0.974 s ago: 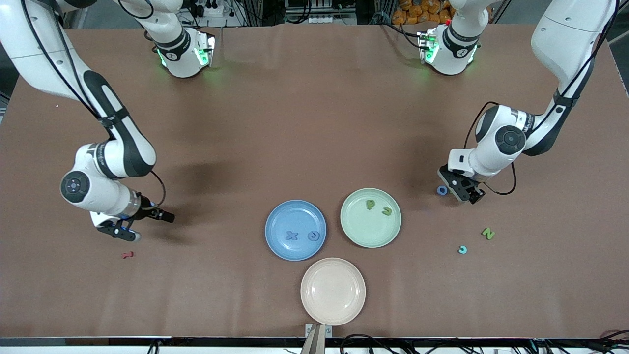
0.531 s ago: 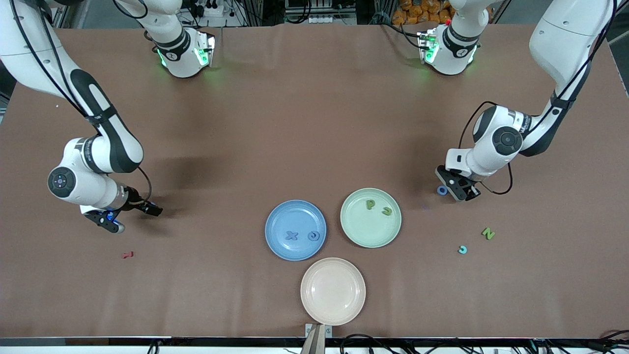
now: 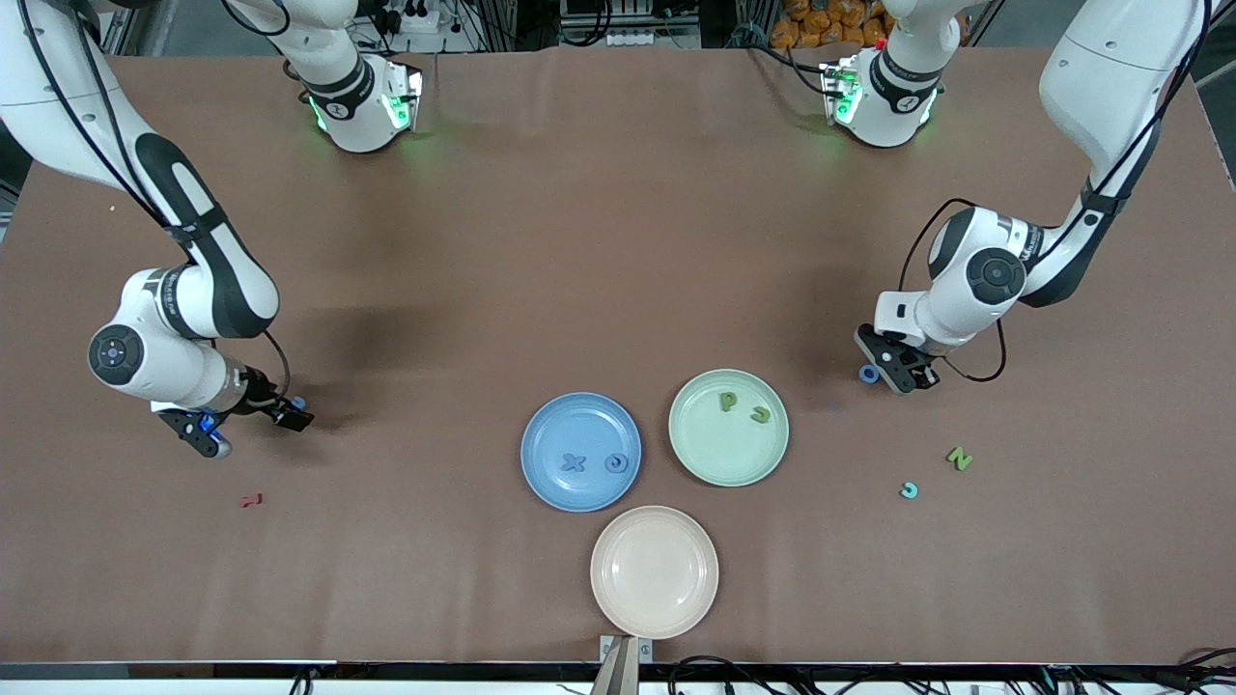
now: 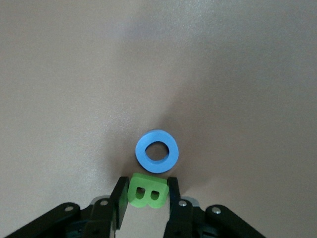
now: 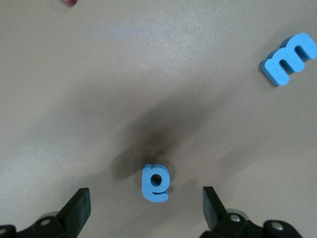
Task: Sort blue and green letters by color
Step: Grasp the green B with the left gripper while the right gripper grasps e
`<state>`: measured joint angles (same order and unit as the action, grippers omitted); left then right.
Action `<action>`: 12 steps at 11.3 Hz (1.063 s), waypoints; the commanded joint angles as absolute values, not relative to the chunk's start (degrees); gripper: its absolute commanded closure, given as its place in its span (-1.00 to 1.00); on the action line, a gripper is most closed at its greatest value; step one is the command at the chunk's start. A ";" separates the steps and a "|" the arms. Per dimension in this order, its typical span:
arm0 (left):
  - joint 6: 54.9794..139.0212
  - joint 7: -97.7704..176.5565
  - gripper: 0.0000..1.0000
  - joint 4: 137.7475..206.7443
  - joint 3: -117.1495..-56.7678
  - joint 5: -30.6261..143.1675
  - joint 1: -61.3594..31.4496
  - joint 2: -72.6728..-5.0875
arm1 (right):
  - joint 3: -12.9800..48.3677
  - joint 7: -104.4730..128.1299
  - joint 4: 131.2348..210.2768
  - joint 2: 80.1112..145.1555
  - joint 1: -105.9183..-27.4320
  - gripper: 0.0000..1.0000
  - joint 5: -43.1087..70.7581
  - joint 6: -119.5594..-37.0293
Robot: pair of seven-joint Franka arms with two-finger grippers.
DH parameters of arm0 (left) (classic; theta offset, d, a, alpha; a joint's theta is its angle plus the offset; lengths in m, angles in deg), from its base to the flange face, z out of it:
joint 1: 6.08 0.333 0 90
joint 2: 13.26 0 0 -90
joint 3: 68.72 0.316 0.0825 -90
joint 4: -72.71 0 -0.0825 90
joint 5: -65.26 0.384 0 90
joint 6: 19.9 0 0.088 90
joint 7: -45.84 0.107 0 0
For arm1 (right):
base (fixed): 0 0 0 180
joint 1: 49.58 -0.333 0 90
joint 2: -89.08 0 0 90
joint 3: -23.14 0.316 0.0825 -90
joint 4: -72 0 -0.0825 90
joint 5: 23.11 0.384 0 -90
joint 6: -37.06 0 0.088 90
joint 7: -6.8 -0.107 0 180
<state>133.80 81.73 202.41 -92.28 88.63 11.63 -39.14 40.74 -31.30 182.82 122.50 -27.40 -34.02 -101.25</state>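
The left gripper [image 4: 146,203] is down at the table toward the left arm's end, its fingers closed on a green letter B [image 4: 147,191]. A blue ring letter [image 4: 157,151] lies touching the B. The right gripper [image 5: 146,208] hangs with fingers spread wide over a small blue letter [image 5: 156,183]; another blue letter [image 5: 289,58] lies near.

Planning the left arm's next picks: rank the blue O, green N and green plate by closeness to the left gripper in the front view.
1. Blue O: right beside the left gripper, toward the plates.
2. Green N: nearer the front camera than the gripper.
3. Green plate: farthest, toward the table's middle.
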 commanded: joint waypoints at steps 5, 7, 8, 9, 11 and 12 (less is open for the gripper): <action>116.72 76.11 1.00 191.65 -92.19 87.08 6.34 -35.49 | 41.51 -32.84 184.59 122.92 -26.37 -1.00 -35.15 -104.52; 115.02 70.74 1.00 188.30 -92.01 81.72 1.32 -36.11 | 41.51 -32.84 184.59 123.27 -26.37 -1.00 -35.15 -104.62; 113.88 67.67 1.00 186.89 -91.92 79.61 -0.87 -36.37 | 41.51 -32.84 184.59 123.36 -26.37 -1.00 -35.24 -104.70; 112.65 64.33 1.00 185.14 -91.84 77.07 -3.16 -36.81 | 41.51 -32.76 184.59 123.45 -26.29 -1.00 -35.24 -104.71; 109.49 57.30 1.00 179.79 -90.70 72.75 -8.08 -38.65 | 41.51 -32.49 184.59 124.06 -26.20 0.44 -35.50 -104.97; 108.95 54.05 1.00 177.67 -89.30 71.52 -10.89 -39.88 | 41.51 -32.14 184.67 124.15 -26.11 0.99 -35.41 -105.84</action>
<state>112.21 60.43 184.09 -92.09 74.99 -5.56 -36.66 40.70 -31.48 184.11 123.63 -27.36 -34.05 -104.01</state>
